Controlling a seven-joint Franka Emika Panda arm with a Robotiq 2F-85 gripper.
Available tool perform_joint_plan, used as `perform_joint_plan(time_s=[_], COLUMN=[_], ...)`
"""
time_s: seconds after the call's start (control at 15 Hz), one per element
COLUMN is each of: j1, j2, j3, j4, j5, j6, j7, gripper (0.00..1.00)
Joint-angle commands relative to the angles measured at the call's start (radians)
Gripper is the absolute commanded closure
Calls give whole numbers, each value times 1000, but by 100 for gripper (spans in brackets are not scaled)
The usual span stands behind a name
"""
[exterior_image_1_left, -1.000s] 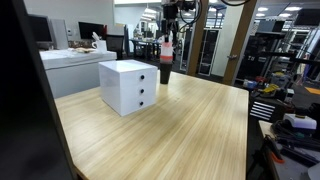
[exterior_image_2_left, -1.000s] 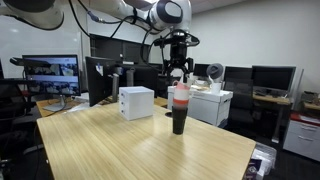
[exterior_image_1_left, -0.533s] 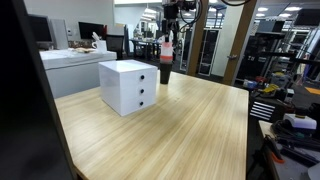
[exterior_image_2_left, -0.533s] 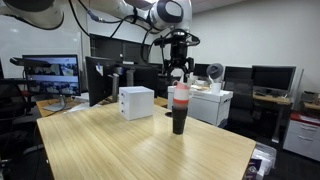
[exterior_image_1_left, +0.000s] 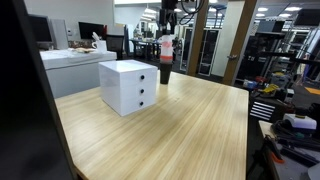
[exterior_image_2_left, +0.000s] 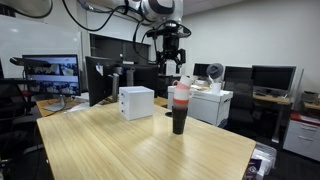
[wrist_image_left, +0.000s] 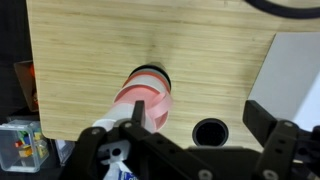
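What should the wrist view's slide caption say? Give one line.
Open gripper above a red and black cup stack on a wooden table, white box alongside.

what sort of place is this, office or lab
Likely an office-style robotics lab: computer monitors, equipment racks, and a robot arm working over a wooden table.

Worktop (exterior_image_1_left: 190, 120) looks like pale wood grain with a soft satin sheen, the drawer box (exterior_image_1_left: 128, 86) smooth matt white plastic, the dark cup (exterior_image_2_left: 179, 123) slightly glossy.
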Motion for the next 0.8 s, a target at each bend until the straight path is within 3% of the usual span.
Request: perform_joint_plan(time_s=[0.0,0.33,0.73], j1=[11,16,28], j2=[-176,-345,-555], j3=[11,11,-8], j4=[-238,-476,-798], j5=[-3,-14,1], j6=[82,216,273], j7=[-51,-67,-97], gripper=[0,0,0])
